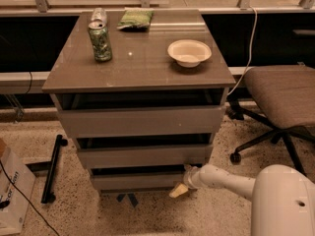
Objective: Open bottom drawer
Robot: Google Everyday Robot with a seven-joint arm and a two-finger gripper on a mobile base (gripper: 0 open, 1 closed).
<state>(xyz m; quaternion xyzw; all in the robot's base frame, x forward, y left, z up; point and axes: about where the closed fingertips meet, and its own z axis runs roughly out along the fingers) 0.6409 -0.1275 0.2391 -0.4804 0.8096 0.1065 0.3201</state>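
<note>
Bottom drawer [133,181]: lowest of the three fronts, plain grey with no handle, close above the speckled floor [147,215]. I see none of its interior, only a dark slit over its top edge.
Cabinet [142,70]: grey-brown, standing left of centre. The top drawer front [142,122] and the middle drawer front [142,156] both sit flush-looking, each with the same dark slit above.
Office chair [283,90]: to the right of the cabinet, apart from it.
Arm [224,180]: white, reaching in low from my lower right toward the cabinet's bottom right corner.
Bowl [189,52]: pale, upright on the cabinet top, right side.
Can [100,42]: green, upright on the left side, with a green packet [135,19] behind it.
Gripper [178,191]: at the right end of the bottom drawer front, at its upper edge. It is released; I cannot tell whether it touches the front.
Done, as I judge it: the approach only, with the tool placed at the correct drawer.
Left: the whole pull. The front looks no further out than its neighbours, so I must get purchase on an edge and draw it toward me.
</note>
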